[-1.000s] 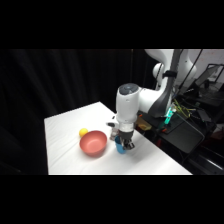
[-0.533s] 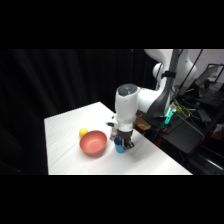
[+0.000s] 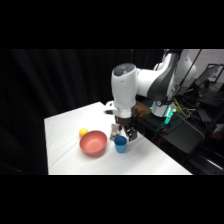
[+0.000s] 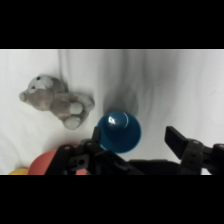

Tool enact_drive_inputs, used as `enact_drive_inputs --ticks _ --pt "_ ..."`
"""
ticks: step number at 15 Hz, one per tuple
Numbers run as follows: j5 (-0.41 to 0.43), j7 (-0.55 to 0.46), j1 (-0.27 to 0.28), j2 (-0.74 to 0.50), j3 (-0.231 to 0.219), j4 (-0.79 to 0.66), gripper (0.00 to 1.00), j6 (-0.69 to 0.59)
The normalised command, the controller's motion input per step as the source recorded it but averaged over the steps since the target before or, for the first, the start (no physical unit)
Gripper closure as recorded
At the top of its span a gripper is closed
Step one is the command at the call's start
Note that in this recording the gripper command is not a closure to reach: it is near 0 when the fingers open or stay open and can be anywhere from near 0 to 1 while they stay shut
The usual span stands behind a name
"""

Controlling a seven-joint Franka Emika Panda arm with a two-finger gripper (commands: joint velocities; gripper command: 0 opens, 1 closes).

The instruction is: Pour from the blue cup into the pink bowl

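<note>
Blue cup [image 3: 120, 144] — bright blue, plain. Pink bowl [image 3: 93, 143] — reddish-pink, plain. Ball [image 3: 83, 132]: yellow. Small toy [image 4: 57, 101]: mottled grey with paler patches. Table [image 3: 70, 122]: white. Arm [image 3: 125, 87]: white; pincer [image 3: 125, 132] black. Backdrop: black.

Glossy plastic blue cup [image 4: 118, 132] (cloth-covered table [image 4: 190, 90]).
</note>
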Motion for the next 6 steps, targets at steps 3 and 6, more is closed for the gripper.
enact_drive_inputs --ticks 3,6 --pt "0.235 -0.42 -0.2 -0.84 0.071 -0.14 0.0 -0.45" --pt "0.193 -0.34 -0.186 -0.69 -0.005 -0.1 0.0 -0.34"
